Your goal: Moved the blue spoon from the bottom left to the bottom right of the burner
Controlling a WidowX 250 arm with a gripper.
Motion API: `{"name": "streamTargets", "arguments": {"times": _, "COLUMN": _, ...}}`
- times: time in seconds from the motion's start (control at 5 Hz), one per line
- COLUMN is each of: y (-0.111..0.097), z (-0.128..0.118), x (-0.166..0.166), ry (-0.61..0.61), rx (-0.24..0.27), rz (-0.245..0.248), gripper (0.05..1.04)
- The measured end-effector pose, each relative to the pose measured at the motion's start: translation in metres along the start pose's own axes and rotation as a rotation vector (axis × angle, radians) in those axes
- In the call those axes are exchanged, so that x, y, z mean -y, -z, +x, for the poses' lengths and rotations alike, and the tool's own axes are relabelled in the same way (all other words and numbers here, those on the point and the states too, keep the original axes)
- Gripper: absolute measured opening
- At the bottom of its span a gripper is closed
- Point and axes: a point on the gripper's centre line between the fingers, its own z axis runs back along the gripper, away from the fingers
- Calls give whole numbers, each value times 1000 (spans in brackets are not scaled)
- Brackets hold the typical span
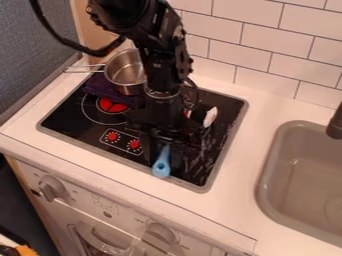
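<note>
Item under inspection: one blue spoon (161,166), located at the front edge of the black stovetop (70,116), nearer the front right corner than the front left. The part that can be seen is smooth and light blue, narrow towards the back and widening into a rounded end with a small darker spot. That end faces the front and overlaps the grey rim. The rest of the spoon is covered by the black gripper (162,156), which hangs down directly over it. Whether the jaws are open or closed on the spoon cannot be told: dark parts merge with the dark surface there.

Further obstructions noted. A white, rounded object (210,116) beside the gripper, towards the right edge of the stovetop, is partly covered and cannot be identified. The arm (157,50) overlaps the right side of a metal pot (125,69) at the back left, next to dark purple cloth (101,87). One red heating mark (112,105) shows in front of the cloth, with two red dials (123,140) nearer the front edge. To the right, the sink (304,175) and the dark tap (336,123) are cut off by the edge of the view
</note>
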Motion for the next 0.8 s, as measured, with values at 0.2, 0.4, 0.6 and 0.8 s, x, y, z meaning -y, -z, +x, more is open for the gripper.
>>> {"name": "streamTargets", "arguments": {"times": 0.2, "y": -7, "z": -1, "x": 0, "ry": -10, "rx": 8, "rz": -1, "gripper": 989}}
{"name": "streamTargets", "arguments": {"times": 0.4, "y": -27, "z": -3, "x": -2, "ry": -25, "rx": 57, "rz": -1, "gripper": 1005}}
{"name": "streamTargets", "arguments": {"times": 0.6, "y": -44, "z": -3, "x": -5, "ry": -38, "rx": 102, "rz": 10, "gripper": 1001}}
{"name": "streamTargets", "arguments": {"times": 0.8, "y": -46, "z": -4, "x": -4, "ry": -23, "rx": 108, "rz": 9, "gripper": 1001}}
